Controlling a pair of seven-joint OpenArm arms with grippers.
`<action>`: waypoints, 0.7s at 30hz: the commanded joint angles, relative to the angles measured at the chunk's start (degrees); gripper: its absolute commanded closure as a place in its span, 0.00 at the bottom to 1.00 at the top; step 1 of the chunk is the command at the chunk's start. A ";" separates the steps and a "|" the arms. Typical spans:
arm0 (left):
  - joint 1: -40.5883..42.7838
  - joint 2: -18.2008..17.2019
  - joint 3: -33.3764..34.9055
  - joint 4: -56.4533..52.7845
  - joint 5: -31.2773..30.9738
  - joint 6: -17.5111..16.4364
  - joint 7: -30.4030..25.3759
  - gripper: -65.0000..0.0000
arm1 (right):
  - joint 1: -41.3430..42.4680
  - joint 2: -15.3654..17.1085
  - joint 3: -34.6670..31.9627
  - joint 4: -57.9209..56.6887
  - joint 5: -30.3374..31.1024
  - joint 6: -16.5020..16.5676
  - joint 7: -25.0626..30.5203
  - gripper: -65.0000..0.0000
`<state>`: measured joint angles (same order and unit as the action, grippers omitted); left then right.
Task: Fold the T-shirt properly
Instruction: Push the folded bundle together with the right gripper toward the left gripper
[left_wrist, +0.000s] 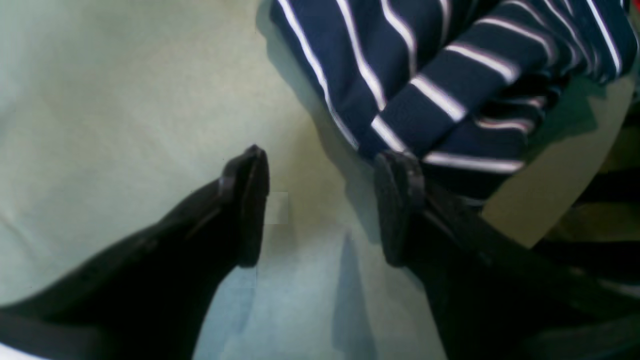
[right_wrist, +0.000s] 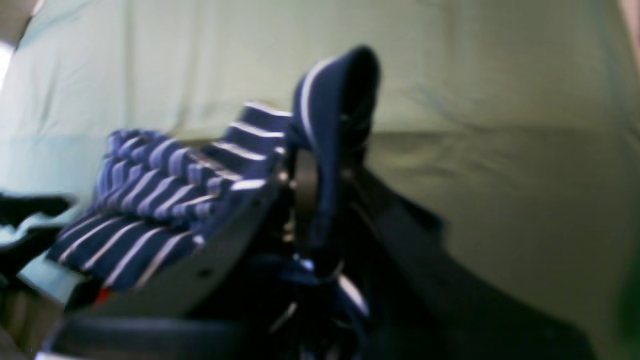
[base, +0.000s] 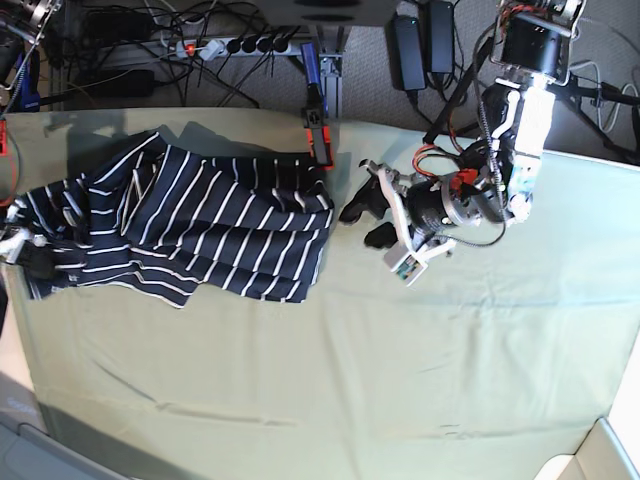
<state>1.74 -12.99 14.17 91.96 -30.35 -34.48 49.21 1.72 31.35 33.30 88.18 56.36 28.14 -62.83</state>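
Across the table's (base: 470, 370) robot-side half, the T-shirt (base: 230, 230) lies bunched, its end gripped by the right gripper (base: 38, 262); the left gripper (base: 372, 215) is open, unloaded. Straightening appears underway; an opposite-edge grasp is required.

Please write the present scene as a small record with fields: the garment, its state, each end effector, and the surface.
garment: dark navy T-shirt with thin white stripes
garment state: bunched and wrinkled, not neatly folded
garment place: on the left half of the base view
left end effector: open, holding nothing, beside the shirt
right end effector: closed on the shirt, with a fold of cloth standing up between its fingers
surface: plain olive-green cloth under the shirt
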 joint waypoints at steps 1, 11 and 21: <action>-0.94 -0.02 -0.26 0.04 -0.44 0.44 -1.84 0.43 | 0.79 0.22 -1.44 2.78 0.63 3.82 1.14 1.00; -0.92 2.56 -0.26 -2.47 -0.24 0.44 -2.03 0.43 | 0.79 -11.08 -16.13 14.10 -5.29 3.78 1.62 1.00; -0.92 3.78 -0.26 -2.60 -0.24 0.42 -2.08 0.43 | 0.63 -23.67 -25.11 15.76 -8.26 3.80 1.68 1.00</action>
<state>1.74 -9.19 14.02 88.64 -29.61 -34.35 48.16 1.45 7.75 8.21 102.89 46.57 28.16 -62.63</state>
